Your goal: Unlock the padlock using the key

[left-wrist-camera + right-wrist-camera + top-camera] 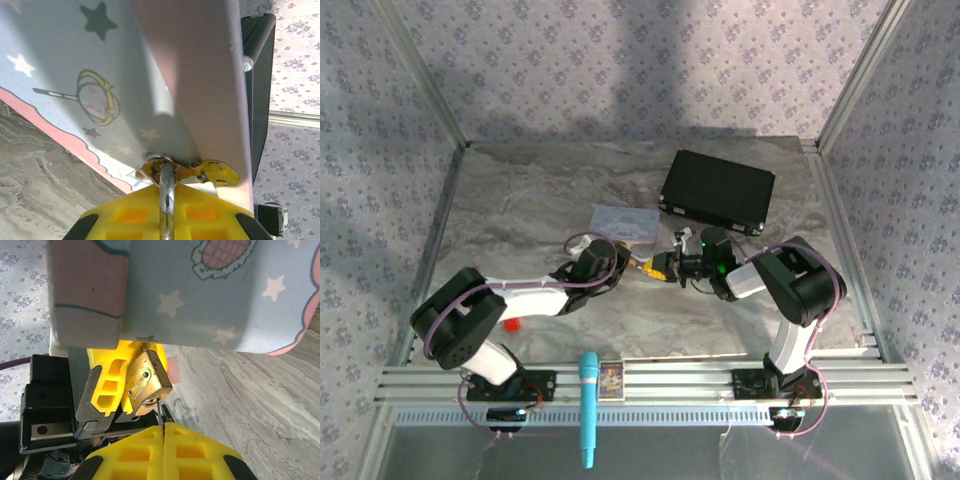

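The brass padlock (145, 382) is clamped between the yellow fingers (107, 385) of my left gripper (620, 262), just in front of the lavender tin (200, 290). In the left wrist view my left gripper (167, 192) is shut, and the padlock's silver shackle (167, 182) sticks out forward between its fingers, with small brass pieces (215, 172) at its top. My right gripper (163, 427) is shut on the key (158, 412). The key's thin blade reaches up to the keyhole in the padlock's bottom face. From above, the two grippers meet tip to tip around the padlock (655, 265).
The lavender tin (623, 222) lies right behind the grippers. A black case (718, 190) sits at the back right. A small red block (511, 325) is near the left arm's base. A teal stick (588, 405) and a small card box (610, 378) rest on the front rail.
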Action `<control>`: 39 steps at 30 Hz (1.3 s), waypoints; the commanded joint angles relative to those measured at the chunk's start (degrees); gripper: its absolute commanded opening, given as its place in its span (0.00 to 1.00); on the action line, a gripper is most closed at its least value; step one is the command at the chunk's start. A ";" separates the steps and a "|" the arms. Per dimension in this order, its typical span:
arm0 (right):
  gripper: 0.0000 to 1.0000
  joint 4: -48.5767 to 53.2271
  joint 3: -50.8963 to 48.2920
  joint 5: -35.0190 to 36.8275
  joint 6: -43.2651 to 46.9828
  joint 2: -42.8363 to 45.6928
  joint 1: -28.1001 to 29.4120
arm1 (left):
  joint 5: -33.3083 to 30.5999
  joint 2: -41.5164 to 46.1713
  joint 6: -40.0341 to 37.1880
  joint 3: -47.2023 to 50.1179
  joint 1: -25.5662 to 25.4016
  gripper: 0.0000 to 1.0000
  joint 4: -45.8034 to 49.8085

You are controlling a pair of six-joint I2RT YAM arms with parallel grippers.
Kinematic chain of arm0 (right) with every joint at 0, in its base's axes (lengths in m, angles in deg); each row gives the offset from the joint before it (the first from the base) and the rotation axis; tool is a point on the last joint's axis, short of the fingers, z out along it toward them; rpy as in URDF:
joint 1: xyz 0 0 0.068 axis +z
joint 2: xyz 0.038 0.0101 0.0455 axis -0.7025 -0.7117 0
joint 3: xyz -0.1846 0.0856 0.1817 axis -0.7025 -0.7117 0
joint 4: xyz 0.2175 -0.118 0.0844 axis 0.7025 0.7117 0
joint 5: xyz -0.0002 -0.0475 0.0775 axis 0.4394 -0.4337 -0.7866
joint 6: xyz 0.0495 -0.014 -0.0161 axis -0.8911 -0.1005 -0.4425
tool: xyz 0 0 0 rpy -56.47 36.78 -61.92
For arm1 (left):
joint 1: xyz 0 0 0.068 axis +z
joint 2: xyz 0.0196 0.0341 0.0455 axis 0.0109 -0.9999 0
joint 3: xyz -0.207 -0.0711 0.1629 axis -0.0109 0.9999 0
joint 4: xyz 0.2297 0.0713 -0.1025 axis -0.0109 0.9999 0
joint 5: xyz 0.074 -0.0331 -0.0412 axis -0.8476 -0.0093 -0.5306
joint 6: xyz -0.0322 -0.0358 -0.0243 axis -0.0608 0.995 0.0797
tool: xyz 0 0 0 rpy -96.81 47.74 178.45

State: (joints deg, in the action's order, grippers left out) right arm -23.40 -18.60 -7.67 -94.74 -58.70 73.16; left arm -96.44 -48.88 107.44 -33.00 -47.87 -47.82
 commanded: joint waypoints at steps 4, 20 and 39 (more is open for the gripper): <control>0.00 -6.91 2.01 1.45 -2.52 -1.86 0.45 | 4.52 1.56 1.33 -1.18 -1.43 0.00 -7.15; 0.00 -12.77 -1.18 1.80 -4.56 -2.23 -1.88 | 6.35 -1.79 3.55 -1.12 -1.36 0.00 -9.56; 0.00 -14.98 -0.57 3.25 -5.18 -2.40 -1.09 | 6.54 -3.95 3.14 -1.52 -1.44 0.00 -9.94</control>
State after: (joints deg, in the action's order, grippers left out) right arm -33.65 -20.11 -7.85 -99.61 -60.93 72.04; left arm -95.37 -52.07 110.13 -33.35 -47.50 -54.00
